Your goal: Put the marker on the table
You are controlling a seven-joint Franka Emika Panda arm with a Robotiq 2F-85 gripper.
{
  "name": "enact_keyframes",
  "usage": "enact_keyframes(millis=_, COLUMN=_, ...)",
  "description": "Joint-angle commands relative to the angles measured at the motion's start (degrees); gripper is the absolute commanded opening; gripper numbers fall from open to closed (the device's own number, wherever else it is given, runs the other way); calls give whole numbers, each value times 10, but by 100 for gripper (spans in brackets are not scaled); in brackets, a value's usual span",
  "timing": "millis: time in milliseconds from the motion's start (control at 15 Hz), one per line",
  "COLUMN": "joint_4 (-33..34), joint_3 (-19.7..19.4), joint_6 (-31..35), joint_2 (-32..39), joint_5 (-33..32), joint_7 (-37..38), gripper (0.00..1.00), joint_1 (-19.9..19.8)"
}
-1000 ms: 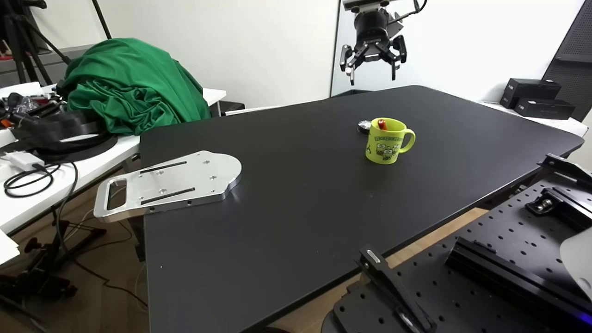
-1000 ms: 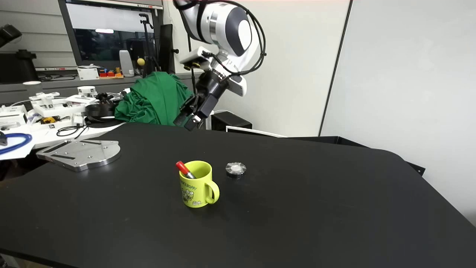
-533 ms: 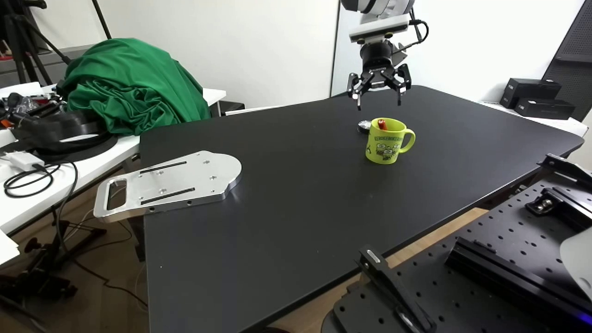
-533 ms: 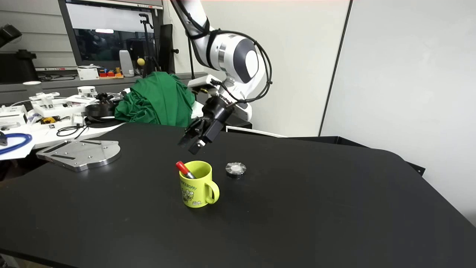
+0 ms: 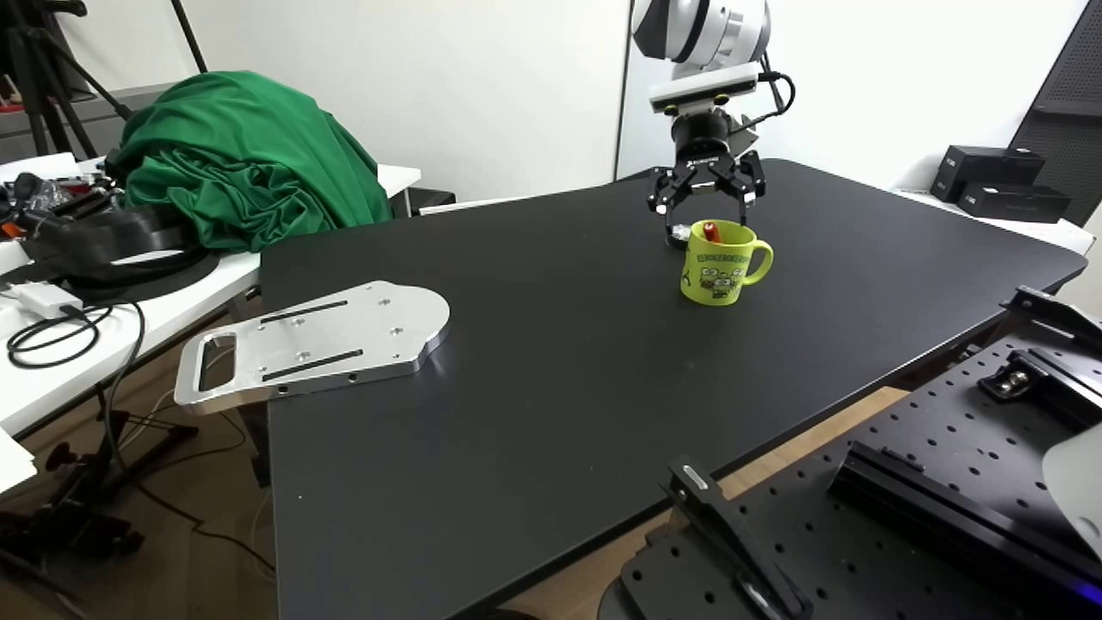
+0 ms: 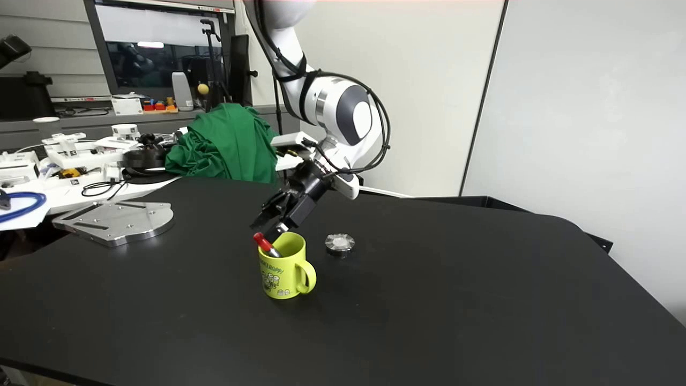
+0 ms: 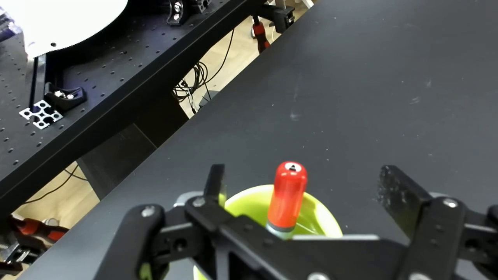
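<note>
Evidently no further than the approach. See the marker slanting in the mug, red end above the rim, and the pincer spread wide by that rim, pinching nothing; in the wrist view, set to either side of the red end. Can call the reach nearly done, no more. Must yet pinch the marker, draw it out of the mug and lay it on the bench. Near the mug, mind the disc; well apart from the mug, see the plate.
</note>
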Motion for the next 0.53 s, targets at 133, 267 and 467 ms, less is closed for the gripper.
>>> enact_keyframes(millis=133, joint_4=21, joint_3=-1, joint_6=-19, joint_2=16, joint_5=22, joint_7=6, gripper=67, joint_1=-3)
enact_keyframes(millis=267, joint_4=21, joint_3=-1, joint_6=-19, joint_2=16, joint_5=26, joint_7=7, gripper=51, joint_1=-3)
enact_keyframes(millis=467, joint_4=19, joint_3=-1, joint_6=-19, joint_2=14, joint_5=31, joint_7=8, gripper=31, joint_1=-2)
